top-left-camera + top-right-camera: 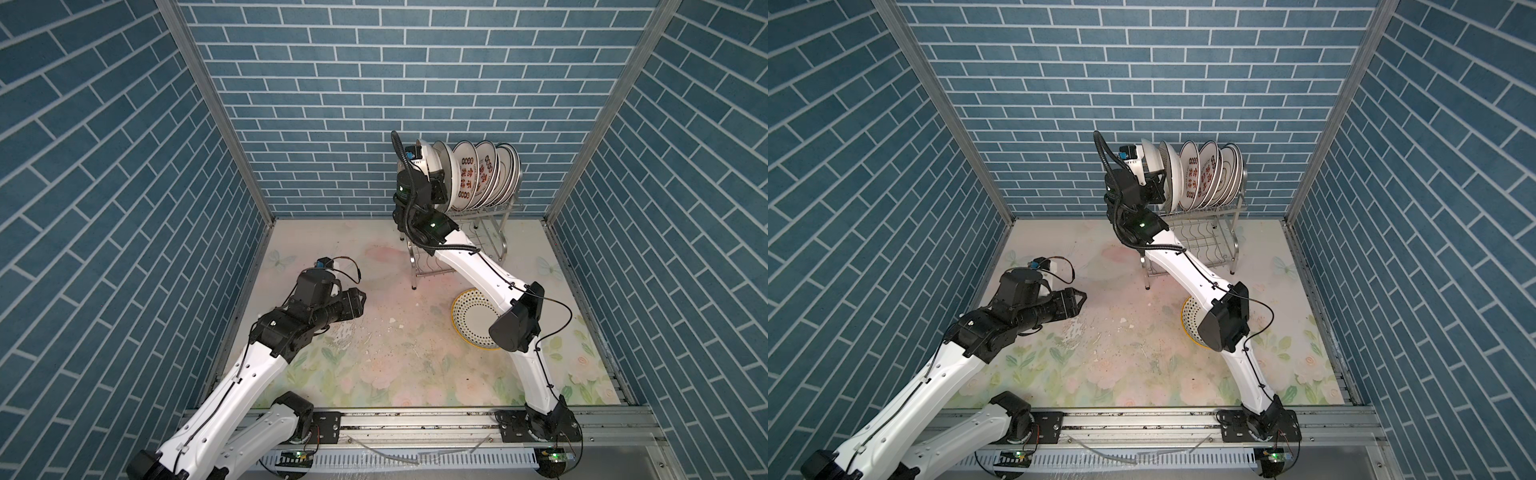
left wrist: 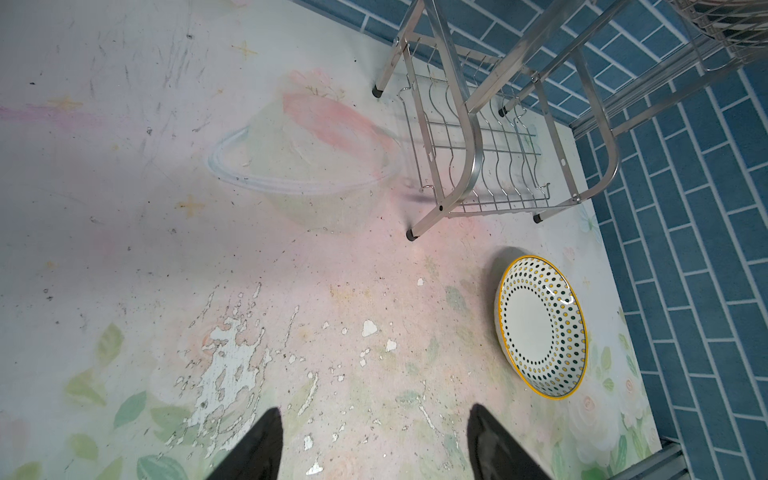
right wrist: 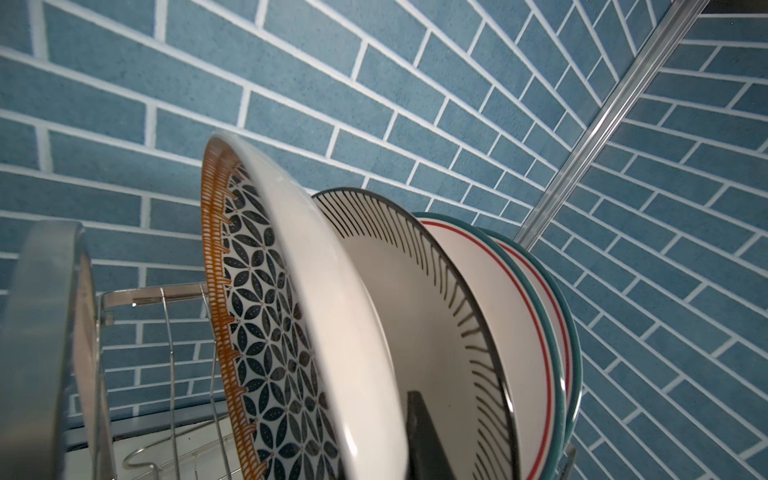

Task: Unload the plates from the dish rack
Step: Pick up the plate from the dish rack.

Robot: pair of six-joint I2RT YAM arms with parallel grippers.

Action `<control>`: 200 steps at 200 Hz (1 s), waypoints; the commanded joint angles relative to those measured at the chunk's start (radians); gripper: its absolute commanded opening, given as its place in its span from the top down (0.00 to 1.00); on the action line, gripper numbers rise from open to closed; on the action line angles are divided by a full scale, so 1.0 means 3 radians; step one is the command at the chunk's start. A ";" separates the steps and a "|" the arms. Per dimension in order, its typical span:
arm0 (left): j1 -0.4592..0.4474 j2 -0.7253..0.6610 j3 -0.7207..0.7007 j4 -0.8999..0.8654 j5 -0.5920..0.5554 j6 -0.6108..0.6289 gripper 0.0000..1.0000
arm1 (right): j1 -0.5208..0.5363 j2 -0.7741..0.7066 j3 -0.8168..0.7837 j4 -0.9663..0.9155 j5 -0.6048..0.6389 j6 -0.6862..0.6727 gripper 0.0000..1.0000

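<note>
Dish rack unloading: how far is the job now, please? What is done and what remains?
Done: one dotted plate lies flat on the table. In hand: the right tool is shut on the geometric plate at the end of the row in the dish rack. Left: several other plates stand upright in the rack. The left tool is open and empty above the table.

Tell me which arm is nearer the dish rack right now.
Right. The right arm reaches the top tier of the dish rack, jaws closed on the geometric plate. The left arm hangs over the table, well away from the rack, jaws open.
</note>
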 commanded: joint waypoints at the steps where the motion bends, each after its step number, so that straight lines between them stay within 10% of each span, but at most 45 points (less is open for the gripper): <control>1: 0.0028 0.0006 -0.0036 0.0006 0.0018 0.0023 0.28 | 0.0087 -0.0035 0.0012 0.0633 -0.0212 -0.0076 1.00; 200: 0.0029 0.0246 -0.0068 0.0216 0.0054 0.0008 0.29 | 0.0139 -0.0762 -0.0675 0.1089 -0.0273 -0.0241 1.00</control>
